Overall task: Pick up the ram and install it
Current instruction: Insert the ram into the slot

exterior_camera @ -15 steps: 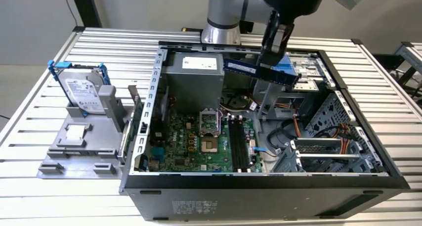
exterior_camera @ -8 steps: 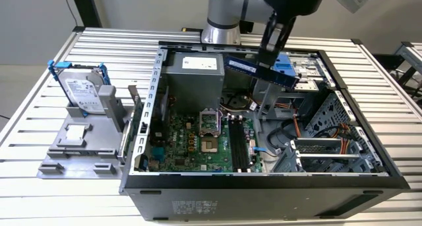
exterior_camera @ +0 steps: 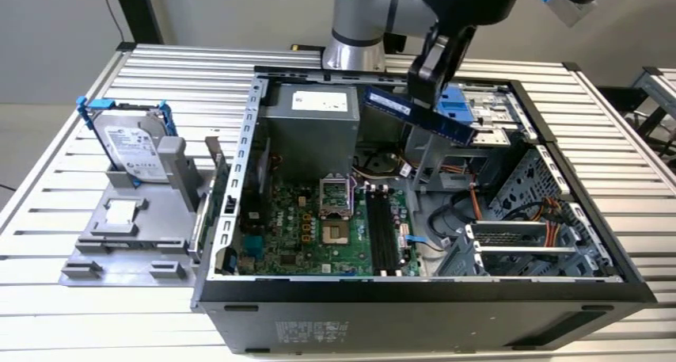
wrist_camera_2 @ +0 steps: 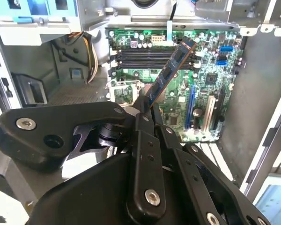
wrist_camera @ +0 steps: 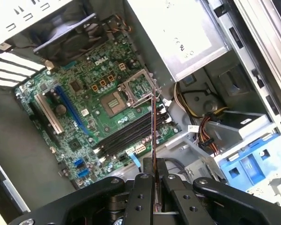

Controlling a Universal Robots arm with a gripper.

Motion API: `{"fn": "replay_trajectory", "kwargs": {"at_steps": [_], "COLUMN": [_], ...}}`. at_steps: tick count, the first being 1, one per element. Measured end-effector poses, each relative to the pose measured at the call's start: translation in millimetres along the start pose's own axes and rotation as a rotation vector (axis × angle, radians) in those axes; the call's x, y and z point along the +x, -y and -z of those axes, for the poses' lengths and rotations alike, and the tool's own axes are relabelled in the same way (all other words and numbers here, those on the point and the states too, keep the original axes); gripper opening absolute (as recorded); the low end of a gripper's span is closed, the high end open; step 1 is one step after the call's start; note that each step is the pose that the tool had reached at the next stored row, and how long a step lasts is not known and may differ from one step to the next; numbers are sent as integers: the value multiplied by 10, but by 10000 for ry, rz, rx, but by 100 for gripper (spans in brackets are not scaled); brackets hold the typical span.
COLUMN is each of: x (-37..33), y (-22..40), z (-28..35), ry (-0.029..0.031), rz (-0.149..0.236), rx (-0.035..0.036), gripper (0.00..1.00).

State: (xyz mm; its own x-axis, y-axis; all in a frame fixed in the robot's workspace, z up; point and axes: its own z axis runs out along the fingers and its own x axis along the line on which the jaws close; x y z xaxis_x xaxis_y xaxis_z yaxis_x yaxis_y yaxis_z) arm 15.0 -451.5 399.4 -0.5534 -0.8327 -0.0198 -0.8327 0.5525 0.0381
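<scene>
The ram [exterior_camera: 419,116], a long dark stick with a pale bluish label, hangs tilted above the open computer case, over its far side in the exterior view. My gripper [exterior_camera: 431,86] is shut on its upper edge. In the second wrist view the ram [wrist_camera_2: 171,68] sticks out from my gripper [wrist_camera_2: 143,111] towards the green motherboard [wrist_camera_2: 203,89]. In the first wrist view the ram [wrist_camera: 153,133] shows edge-on, running out from my gripper [wrist_camera: 155,172]. The long black memory slots [exterior_camera: 382,229] lie well below it on the motherboard [exterior_camera: 306,231], apart from the stick.
A grey power-supply box [exterior_camera: 312,128] sits at the case's far end, beside the processor socket [exterior_camera: 332,200]. Cables and a metal drive cage [exterior_camera: 528,243] take up the case's right side in the exterior view. A hard drive [exterior_camera: 135,146] stands in a grey holder outside the case on the left.
</scene>
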Motion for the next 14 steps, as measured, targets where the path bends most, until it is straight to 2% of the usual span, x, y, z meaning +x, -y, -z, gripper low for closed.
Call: {"fn": "replay_trajectory", "kwargs": {"at_steps": [14], "x": [0], "y": [0], "z": [0], "ry": [89], "rz": [-2319], "rx": [46], "gripper": [0]}}
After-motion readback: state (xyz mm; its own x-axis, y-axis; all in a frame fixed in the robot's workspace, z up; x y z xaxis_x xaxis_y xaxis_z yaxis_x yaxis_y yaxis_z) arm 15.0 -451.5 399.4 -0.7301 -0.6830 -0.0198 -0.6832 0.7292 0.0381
